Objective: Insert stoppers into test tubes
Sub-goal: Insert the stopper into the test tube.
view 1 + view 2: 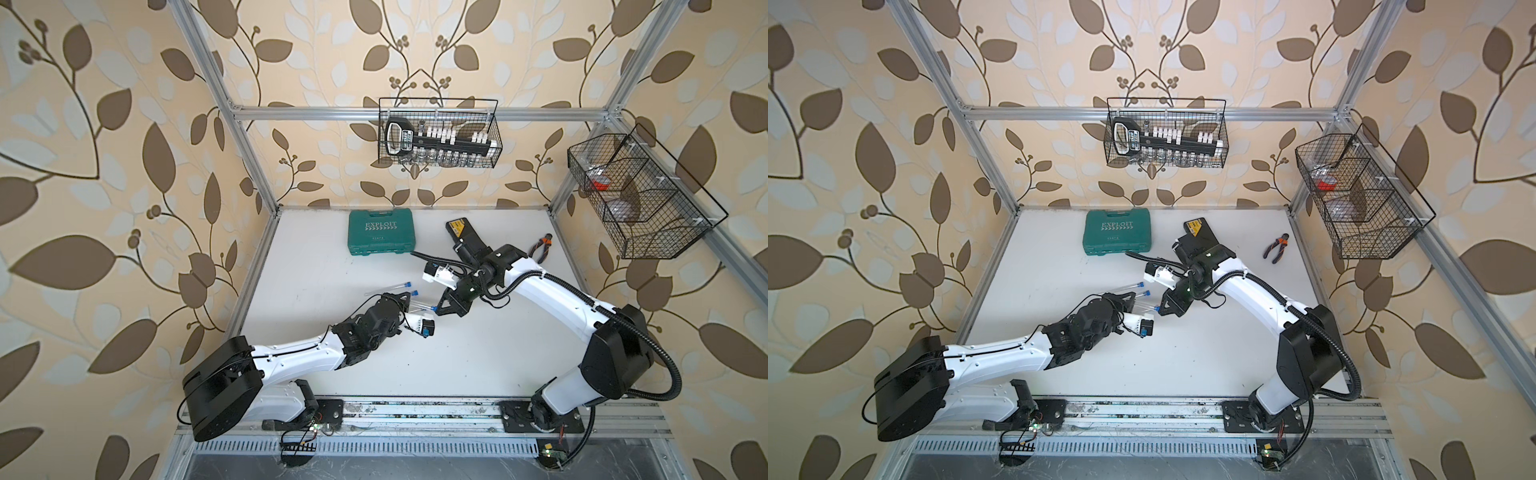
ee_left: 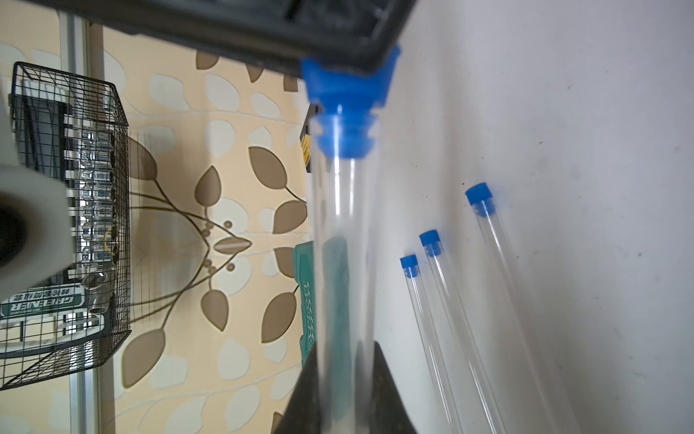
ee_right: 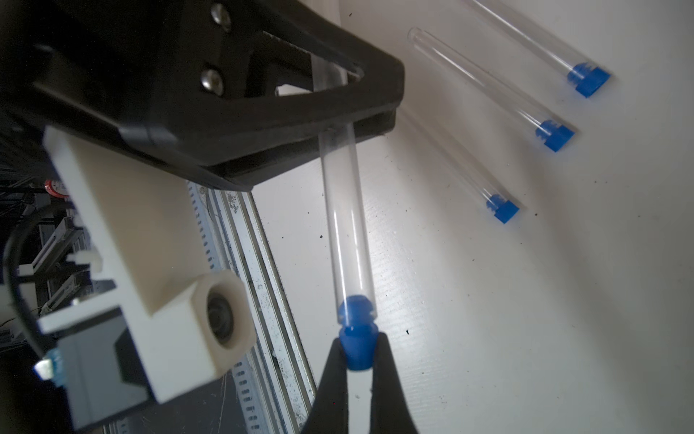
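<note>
**Stopper of bright blue plastic (image 3: 356, 340) enters the last open clear test tube (image 3: 347, 233)**

The tips of the right gripper (image 3: 358, 357) are pinched tight on the stopper's wide head and hold it end-on to the tube. The ribbed stem is already inside the tube's mouth. The head looks just short of the rim, so a last push seems due. Facing it, the left gripper (image 2: 345, 379) is clamped narrow round the tube farther along its length. It holds the tube clear of the white tabletop (image 3: 525, 300), between the two arms. Beside the pair, three other clear tubes (image 3: 488, 80) lie side by side on the tabletop. Each has its own blue plug (image 3: 555, 136) seated in the mouth. No loose stopper shows in any view. By that count three of the four are done. What appears left is to press this one home and set the tube down.
</note>
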Robot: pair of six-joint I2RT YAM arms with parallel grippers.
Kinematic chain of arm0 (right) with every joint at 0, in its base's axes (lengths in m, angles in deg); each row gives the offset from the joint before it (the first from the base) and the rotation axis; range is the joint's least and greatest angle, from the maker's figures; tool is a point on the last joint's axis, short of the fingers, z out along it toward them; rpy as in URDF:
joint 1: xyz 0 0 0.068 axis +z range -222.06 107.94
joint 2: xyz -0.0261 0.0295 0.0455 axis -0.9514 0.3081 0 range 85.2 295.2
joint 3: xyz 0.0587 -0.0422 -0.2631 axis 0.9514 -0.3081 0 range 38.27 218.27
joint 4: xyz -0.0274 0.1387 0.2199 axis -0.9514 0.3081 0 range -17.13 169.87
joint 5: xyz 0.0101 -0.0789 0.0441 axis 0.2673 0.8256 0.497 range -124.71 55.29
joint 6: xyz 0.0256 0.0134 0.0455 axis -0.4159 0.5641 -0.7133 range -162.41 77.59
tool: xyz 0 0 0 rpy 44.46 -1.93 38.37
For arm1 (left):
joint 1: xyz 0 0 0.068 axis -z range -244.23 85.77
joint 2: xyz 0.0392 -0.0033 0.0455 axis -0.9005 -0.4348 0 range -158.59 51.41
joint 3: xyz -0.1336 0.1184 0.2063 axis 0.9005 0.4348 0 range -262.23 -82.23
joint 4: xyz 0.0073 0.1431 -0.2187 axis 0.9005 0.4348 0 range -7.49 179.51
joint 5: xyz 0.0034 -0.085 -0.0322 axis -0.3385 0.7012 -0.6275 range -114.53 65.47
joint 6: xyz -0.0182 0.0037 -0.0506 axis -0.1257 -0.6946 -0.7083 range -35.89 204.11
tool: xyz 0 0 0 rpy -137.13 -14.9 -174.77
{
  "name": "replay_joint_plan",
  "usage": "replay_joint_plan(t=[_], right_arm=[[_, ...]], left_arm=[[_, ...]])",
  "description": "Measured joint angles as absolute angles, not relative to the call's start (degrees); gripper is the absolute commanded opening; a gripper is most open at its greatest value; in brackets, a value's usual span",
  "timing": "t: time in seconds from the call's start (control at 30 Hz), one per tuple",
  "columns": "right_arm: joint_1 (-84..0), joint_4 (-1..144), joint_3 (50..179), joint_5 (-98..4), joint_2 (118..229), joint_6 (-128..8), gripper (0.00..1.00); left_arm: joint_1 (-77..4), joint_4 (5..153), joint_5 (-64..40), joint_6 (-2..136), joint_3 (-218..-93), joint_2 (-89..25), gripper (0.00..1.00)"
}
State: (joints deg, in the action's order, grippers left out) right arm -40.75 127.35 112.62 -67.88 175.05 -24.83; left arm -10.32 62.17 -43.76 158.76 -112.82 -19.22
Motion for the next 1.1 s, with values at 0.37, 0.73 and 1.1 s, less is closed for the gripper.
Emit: replay_joint_plan(t=[0.37, 0.73, 1.1], right_arm=[[-36.6, 129.4, 112.6, -66.2, 174.8, -25.7, 0.00], [-33.8, 130.9, 113.6, -62.5, 174.9, -26.5, 0.00], [-33.9, 109.9, 113.9, -64.6, 172.3, -26.0, 0.46]], left_arm=[[-10.7, 72.5, -37.8, 158.6, -113.8, -14.6, 0.00], [-11.2, 84.0, -32.8, 153.0, -118.8, -15.4, 0.00], [-7.7, 83.7, -19.7, 151.1, -119.8, -16.4, 0.00]])
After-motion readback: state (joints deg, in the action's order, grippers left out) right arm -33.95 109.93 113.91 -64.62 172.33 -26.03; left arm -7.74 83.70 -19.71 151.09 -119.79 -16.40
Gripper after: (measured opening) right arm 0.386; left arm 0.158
